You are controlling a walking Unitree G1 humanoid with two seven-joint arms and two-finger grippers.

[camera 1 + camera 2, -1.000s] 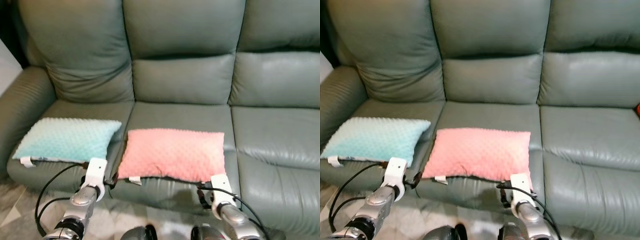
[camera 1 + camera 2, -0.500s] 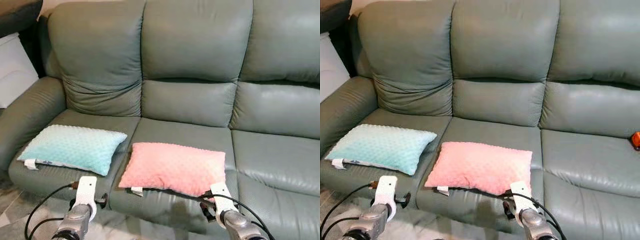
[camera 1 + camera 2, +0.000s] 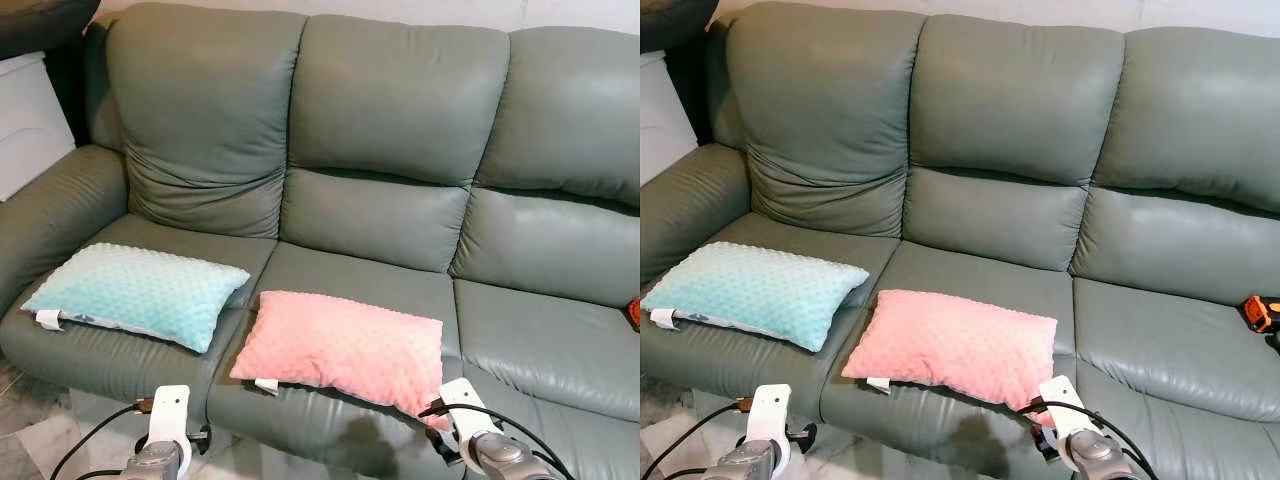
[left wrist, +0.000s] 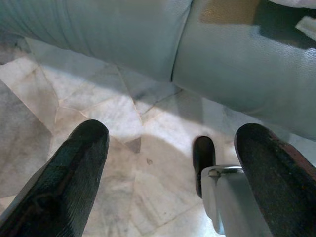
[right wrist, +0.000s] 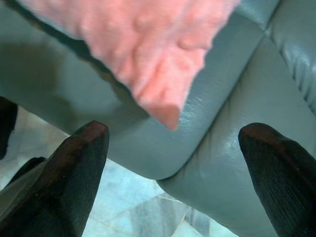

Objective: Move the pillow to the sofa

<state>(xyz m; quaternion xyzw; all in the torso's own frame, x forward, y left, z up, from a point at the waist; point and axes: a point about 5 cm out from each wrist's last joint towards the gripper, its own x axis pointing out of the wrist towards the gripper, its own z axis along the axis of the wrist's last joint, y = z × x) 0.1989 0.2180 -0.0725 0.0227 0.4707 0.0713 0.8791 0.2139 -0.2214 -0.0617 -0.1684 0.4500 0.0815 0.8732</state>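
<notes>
A pink dimpled pillow (image 3: 340, 346) lies flat on the middle seat of the grey-green leather sofa (image 3: 390, 120), near the front edge. A mint pillow (image 3: 135, 294) rests on the left seat. My right gripper (image 5: 173, 173) is open just below the pink pillow's near right corner (image 5: 158, 94), touching nothing. My left gripper (image 4: 173, 173) is open too, low in front of the sofa base, over the pale tiled floor (image 4: 98, 113). Both wrists (image 3: 168, 430) (image 3: 470, 435) show at the bottom of the head views.
An orange and black object (image 3: 1260, 314) lies on the right seat. A white cabinet (image 3: 30, 120) stands beyond the left armrest (image 3: 50, 210). My own foot (image 4: 203, 158) stands on the tiles close to the sofa front.
The view has pulled back and risen, so more of the sofa back and the right seat show. Both wrists sit lower in the picture. The pillows have not moved.
</notes>
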